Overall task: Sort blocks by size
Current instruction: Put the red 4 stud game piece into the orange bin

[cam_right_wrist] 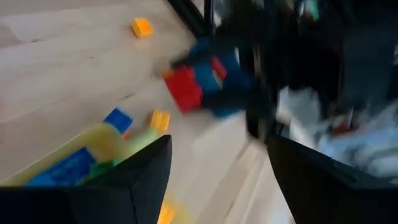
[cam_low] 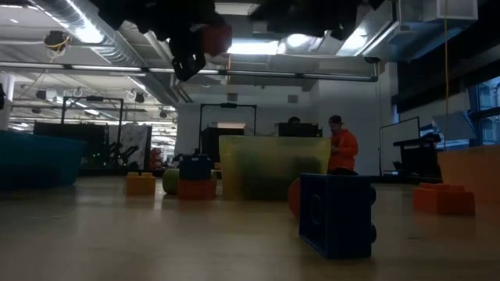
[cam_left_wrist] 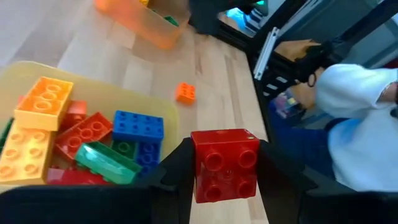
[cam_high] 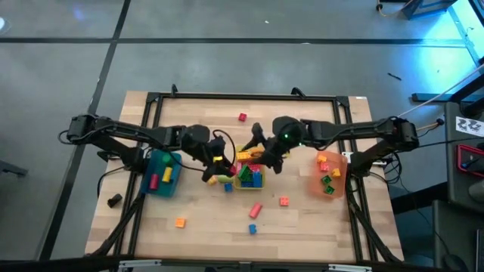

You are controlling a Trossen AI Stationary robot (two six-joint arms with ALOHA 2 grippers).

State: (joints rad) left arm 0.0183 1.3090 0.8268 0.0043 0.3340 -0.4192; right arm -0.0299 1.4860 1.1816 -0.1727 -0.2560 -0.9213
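Just beside the yellow bin (cam_left_wrist: 163, 112), left gripper (cam_left_wrist: 225, 180) clamps red block (cam_left_wrist: 225, 163); right gripper (cam_right_wrist: 217, 180) open (empty).

Left gripper (cam_left_wrist: 227, 177) clamped, right gripper (cam_right_wrist: 217, 180) fingers apart.

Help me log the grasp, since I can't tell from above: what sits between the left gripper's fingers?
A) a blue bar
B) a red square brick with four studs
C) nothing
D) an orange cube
B: the left wrist view shows a red four-stud brick clamped between the left gripper's fingers, beside the yellow bin of mixed bricks.
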